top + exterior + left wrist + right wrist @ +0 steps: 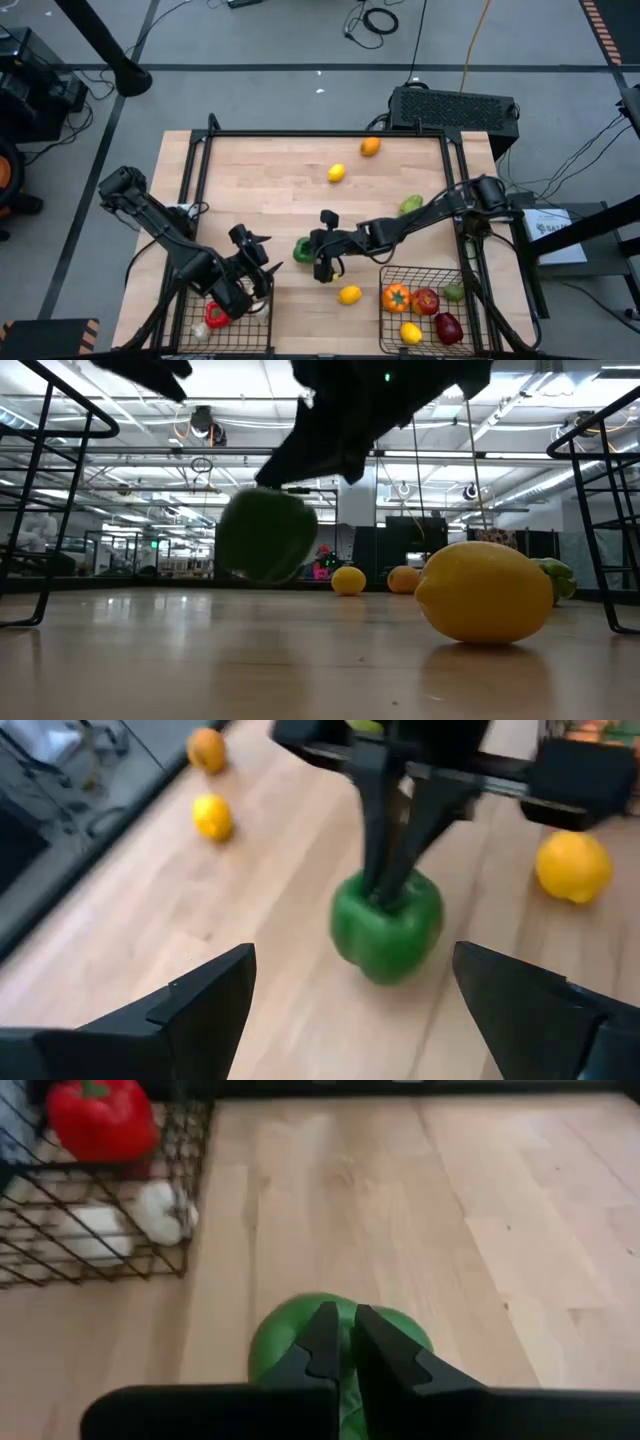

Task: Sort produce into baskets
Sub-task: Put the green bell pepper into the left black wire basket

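Observation:
My right gripper is shut on a green pepper near the table's middle front. The pepper also shows in the low view, the left wrist view and the right wrist view. My left gripper is open and empty just left of the pepper, beside the left basket, which holds a red pepper and white garlic. The right basket holds an orange tomato, a red apple and a lemon. My right gripper pinches the green pepper's top middle, at its stem dimple, between the two fingers. The fingers come from the upper right, slanting down to the left. The pepper hangs upright below them, lifted clear of the table.
A lemon lies on the table near the front, between the baskets. Another lemon, an orange and a second green pepper lie farther back. The black table frame rims the wooden top.

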Robot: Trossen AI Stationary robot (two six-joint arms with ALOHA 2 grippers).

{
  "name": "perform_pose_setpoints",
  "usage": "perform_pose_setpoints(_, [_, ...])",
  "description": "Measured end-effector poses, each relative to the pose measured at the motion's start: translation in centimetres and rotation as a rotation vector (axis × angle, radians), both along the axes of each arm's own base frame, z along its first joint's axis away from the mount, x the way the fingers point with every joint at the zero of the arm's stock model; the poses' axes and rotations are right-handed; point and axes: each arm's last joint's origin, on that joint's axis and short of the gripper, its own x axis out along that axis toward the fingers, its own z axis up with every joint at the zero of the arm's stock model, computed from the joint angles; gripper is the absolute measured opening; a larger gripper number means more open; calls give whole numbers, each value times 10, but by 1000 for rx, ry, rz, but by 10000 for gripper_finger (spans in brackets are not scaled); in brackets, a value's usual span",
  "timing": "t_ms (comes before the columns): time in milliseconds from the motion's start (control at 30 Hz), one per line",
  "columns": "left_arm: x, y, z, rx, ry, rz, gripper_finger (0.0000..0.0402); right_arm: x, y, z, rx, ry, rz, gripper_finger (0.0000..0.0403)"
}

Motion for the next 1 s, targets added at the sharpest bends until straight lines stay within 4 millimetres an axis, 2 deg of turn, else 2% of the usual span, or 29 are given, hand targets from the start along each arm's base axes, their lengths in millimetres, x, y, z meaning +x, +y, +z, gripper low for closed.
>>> perform_pose_setpoints(133, [8,5,-8,-20,11,-20,345,3,0,-7,12,7,16,18])
perform_pose_setpoints(267, [16,9,-7,-28,5,-32,345,3,1,-10,20,14,14,32])
perform_pose_setpoints(700, [21,12,-7,-49,6,-43,345,4,0,-9,39,1,1,106])
perform_pose_setpoints(867, [21,14,-10,-6,40,-73,345,6,1,3,29,-14,10,130])
perform_pose_setpoints(1000, [21,23,-21,56,147,-142,345,-5,2,27,-18,118,26,149])
